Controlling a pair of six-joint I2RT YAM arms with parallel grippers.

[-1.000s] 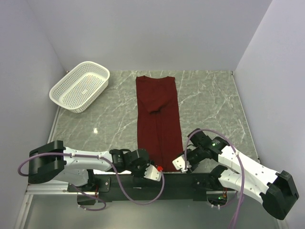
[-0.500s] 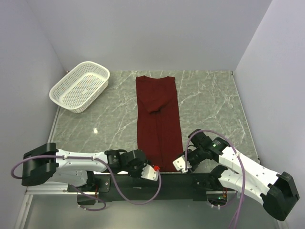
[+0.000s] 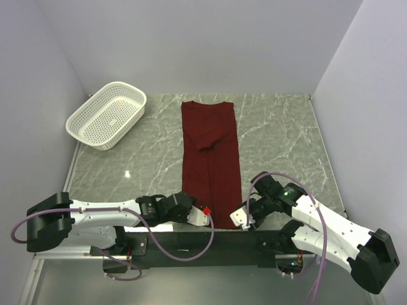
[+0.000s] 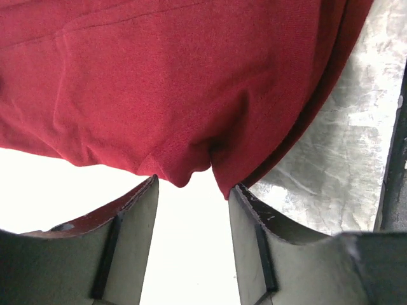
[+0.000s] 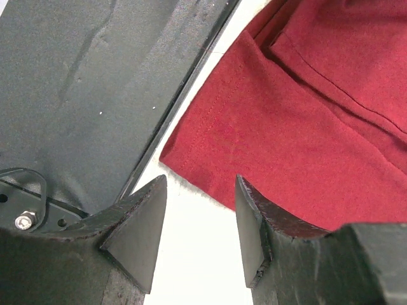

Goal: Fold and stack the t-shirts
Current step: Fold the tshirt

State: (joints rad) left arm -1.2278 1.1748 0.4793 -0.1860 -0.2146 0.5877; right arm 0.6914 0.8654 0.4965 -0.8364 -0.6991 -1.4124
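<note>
The maroon t-shirt [image 3: 211, 159] lies on the marble table as a long narrow strip, folded lengthwise, with its near hem at the table's front edge. My left gripper [image 3: 203, 213] is open at the hem's near left corner. In the left wrist view the hem [image 4: 184, 95] bulges just ahead of the open fingertips [image 4: 137, 210], with no cloth between them. My right gripper [image 3: 242, 217] is open at the near right corner. In the right wrist view that corner [image 5: 210, 140] lies just beyond the open gripper [image 5: 200, 184], not gripped.
A white perforated basket [image 3: 107, 114] stands at the back left. The black front rail [image 3: 191, 240] runs along the table's near edge under both grippers and shows in the right wrist view [image 5: 76, 82]. Bare marble [image 3: 280, 140] lies right of the shirt.
My left gripper has moved up and forward from the front rail to the shirt's near left corner. The right gripper has hardly moved. The shirt lies as before.
</note>
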